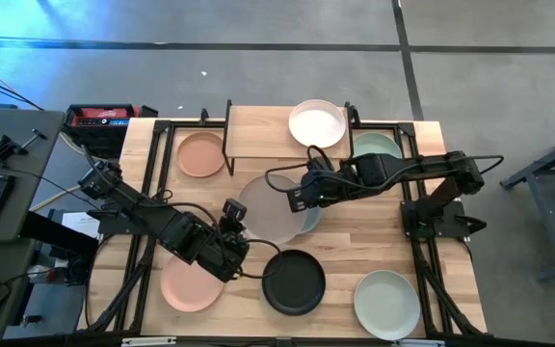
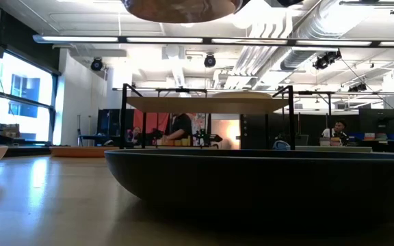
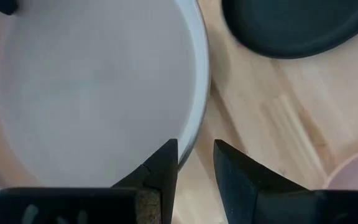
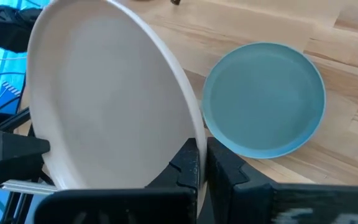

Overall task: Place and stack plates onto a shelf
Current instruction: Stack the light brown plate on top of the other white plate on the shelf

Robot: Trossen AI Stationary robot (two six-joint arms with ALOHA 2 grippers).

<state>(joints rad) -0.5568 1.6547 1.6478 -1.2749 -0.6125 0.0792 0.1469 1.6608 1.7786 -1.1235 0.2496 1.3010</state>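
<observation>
Matte grey round plate (low-rimmed) pinched by right tool; left tool gapes at its rim.

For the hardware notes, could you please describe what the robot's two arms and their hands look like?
Both arms are dark, almost black, built of jointed blocky segments with black cables looping along them. The left hand ends in two flat, dark, wedge-shaped fingers, one with a tan pad patch. The right hand has the same dark angular fingers. No markings are legible on either.
</observation>
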